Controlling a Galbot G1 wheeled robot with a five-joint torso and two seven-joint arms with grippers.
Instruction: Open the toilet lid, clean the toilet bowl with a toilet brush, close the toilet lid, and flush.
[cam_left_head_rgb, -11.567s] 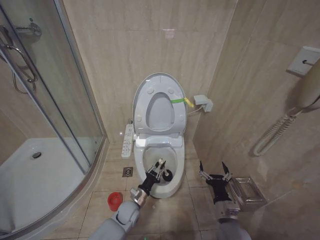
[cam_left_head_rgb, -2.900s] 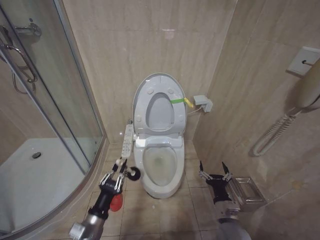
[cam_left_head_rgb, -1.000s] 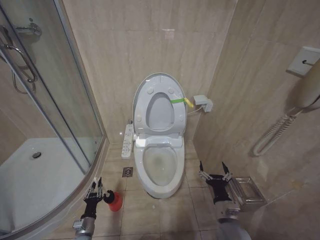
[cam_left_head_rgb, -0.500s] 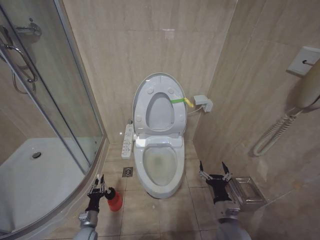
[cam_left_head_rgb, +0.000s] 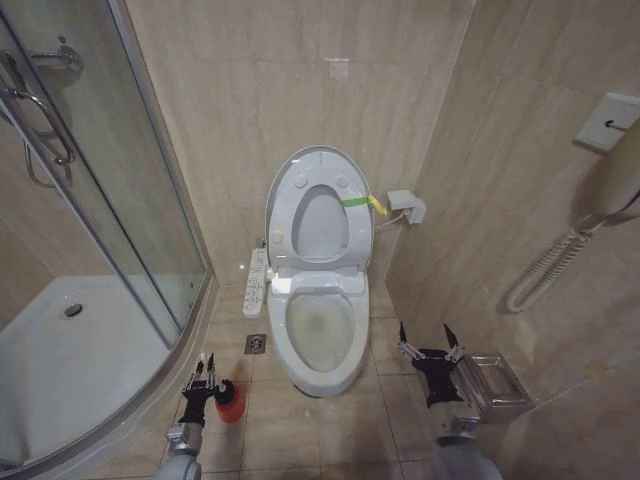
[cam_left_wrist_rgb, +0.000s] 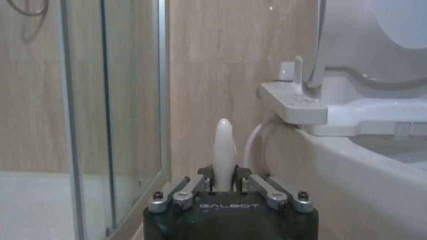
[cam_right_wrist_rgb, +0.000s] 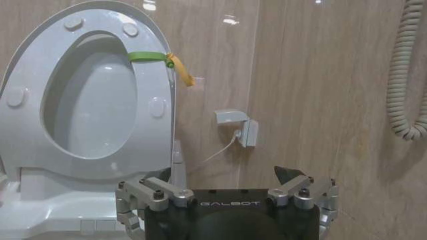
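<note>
— While the toilet lid (cam_left_head_rgb: 318, 205) stands raised against the wall, where is the toilet brush (cam_left_head_rgb: 224, 398)?
— On the floor left of the toilet bowl (cam_left_head_rgb: 319, 335), in its red holder, beside the shower enclosure (cam_left_head_rgb: 95, 300).
— And the left gripper (cam_left_head_rgb: 199, 375)?
— Just beside the brush, its fingers closed on the white handle.
— The right gripper (cam_left_head_rgb: 426, 346)?
— Right of the bowl, fingers spread apart, holding nothing.

Toilet brush (cam_left_head_rgb: 226, 398) head visible at the top of its red holder, partly behind left hand (cam_left_head_rgb: 203, 367).
</note>
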